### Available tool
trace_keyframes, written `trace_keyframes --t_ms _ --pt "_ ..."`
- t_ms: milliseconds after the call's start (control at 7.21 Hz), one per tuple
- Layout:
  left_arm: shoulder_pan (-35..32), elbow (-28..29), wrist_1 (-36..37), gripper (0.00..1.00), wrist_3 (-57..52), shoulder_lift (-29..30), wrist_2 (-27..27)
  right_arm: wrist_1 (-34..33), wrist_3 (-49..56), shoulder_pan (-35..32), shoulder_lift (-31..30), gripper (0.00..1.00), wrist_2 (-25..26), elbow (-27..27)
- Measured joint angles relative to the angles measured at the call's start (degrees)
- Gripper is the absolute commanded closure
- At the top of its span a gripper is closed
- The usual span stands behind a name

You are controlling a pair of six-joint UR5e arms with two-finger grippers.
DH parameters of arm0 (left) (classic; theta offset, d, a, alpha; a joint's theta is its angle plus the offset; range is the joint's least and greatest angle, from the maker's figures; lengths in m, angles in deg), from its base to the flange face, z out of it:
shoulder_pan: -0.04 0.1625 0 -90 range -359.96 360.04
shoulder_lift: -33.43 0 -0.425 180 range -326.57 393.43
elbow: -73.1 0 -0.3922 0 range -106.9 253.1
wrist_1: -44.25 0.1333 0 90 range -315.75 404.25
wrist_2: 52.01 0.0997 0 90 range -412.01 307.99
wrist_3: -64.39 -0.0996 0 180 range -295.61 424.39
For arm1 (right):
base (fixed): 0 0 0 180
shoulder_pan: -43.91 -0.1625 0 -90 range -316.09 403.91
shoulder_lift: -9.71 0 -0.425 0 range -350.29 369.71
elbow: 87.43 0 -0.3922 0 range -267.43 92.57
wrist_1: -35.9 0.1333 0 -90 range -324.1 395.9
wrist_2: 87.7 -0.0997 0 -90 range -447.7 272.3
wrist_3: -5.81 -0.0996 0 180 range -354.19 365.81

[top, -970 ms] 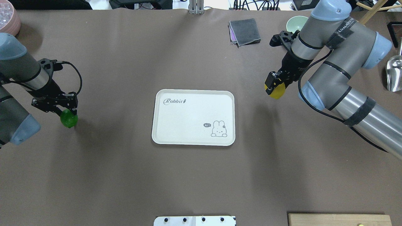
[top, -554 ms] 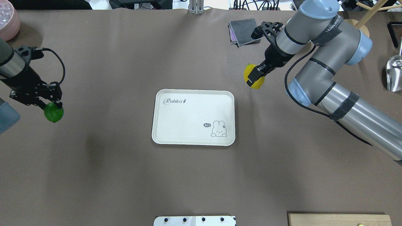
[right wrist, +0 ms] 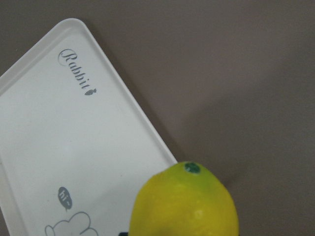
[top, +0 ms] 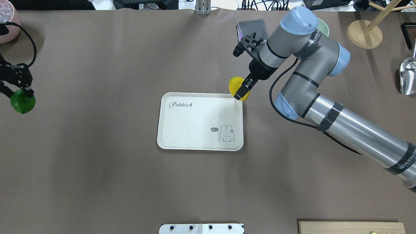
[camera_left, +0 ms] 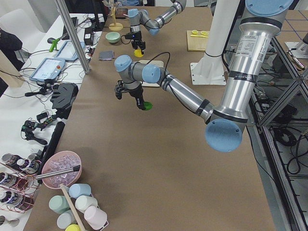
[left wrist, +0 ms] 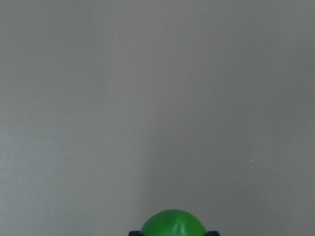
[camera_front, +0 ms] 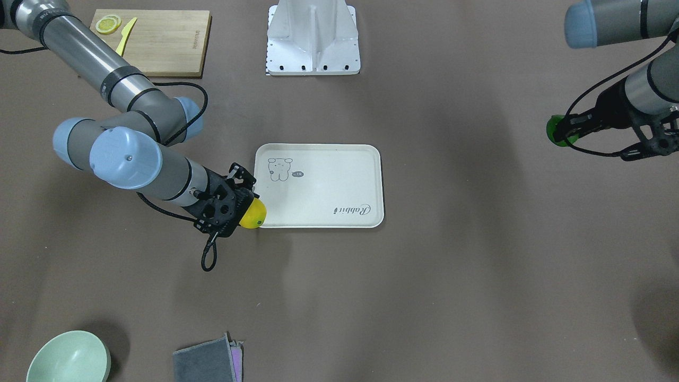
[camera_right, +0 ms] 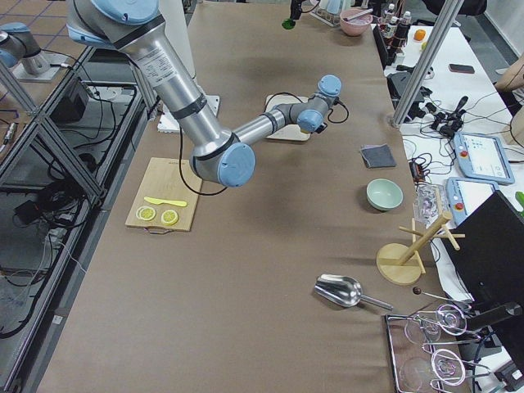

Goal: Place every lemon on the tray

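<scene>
The off-white tray (top: 195,123) lies mid-table; it also shows in the front view (camera_front: 329,183) and the right wrist view (right wrist: 59,162). My right gripper (top: 241,91) is shut on the yellow lemon (top: 235,87) and holds it in the air over the tray's far right corner; the lemon shows in the front view (camera_front: 253,215) and the right wrist view (right wrist: 184,204). My left gripper (top: 18,94) is shut on the green lemon (top: 22,103), raised at the far left edge, well away from the tray; it shows in the left wrist view (left wrist: 173,223).
A folded grey cloth (camera_front: 204,363) and a mint bowl (camera_front: 69,358) sit behind the right arm. A bamboo board (camera_front: 159,42) with lemon slices lies near the robot base (camera_front: 313,37). A metal scoop (top: 408,76) and wooden stand (top: 364,31) are at the right.
My right gripper carried the yellow lemon leftward to the tray's far right corner. My left gripper lifted the green lemon and swung it outward to the left edge.
</scene>
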Motion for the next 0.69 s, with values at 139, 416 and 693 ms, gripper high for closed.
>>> trace_keyframes --t_ms 139,416,693 --pt "-0.4 -0.3 4.1 1.0 -0.3 3.2 0.0 0.1 0.8 0.8 0.1 0.87 -0.3 0.3" --pt "0.3 0.4 9.7 1.0 0.8 10.1 -0.2 0.2 2.6 2.4 -0.1 0.81 -1.2 0.5" --pt "3.4 0.5 11.0 1.0 5.8 14.1 -0.7 0.2 3.1 4.4 -0.5 0.67 -1.2 0.1"
